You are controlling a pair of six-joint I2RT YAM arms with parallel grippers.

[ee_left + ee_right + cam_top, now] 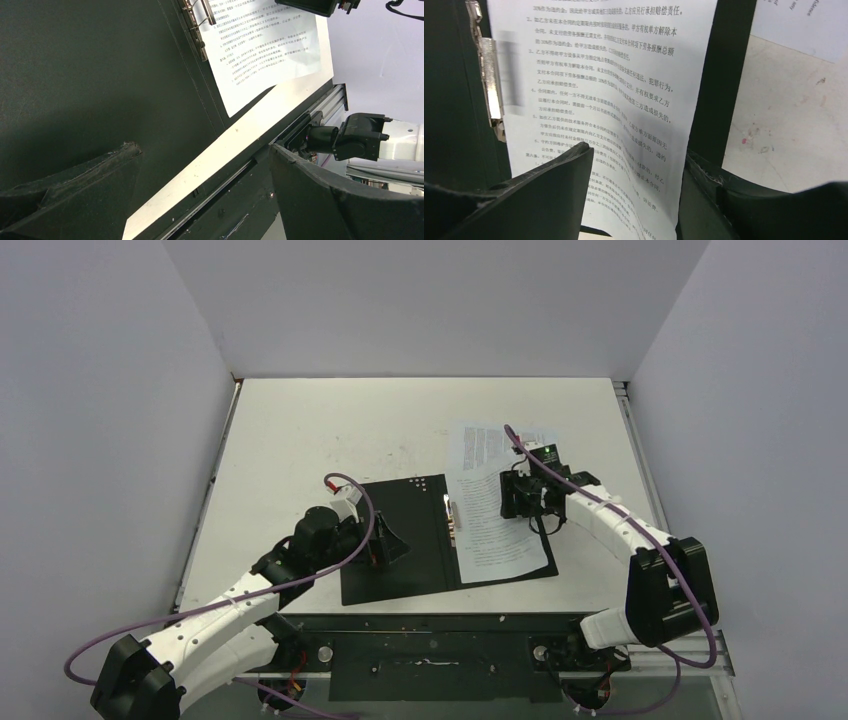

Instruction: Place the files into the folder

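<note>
The folder lies open and black on the table, its ring clip along the spine. One of the files, a printed sheet, rests on the right half; its right edge curls up in the right wrist view. My right gripper stands over that sheet, jaws open, with the sheet bulging loosely between the fingertips. A second sheet lies just past the folder's far right corner. My left gripper hovers wide open over the left half, holding nothing.
Bare white table shows right of the folder. The table's front edge and metal rail run close to the folder's near side, with the right arm's base beyond. Grey walls enclose the table.
</note>
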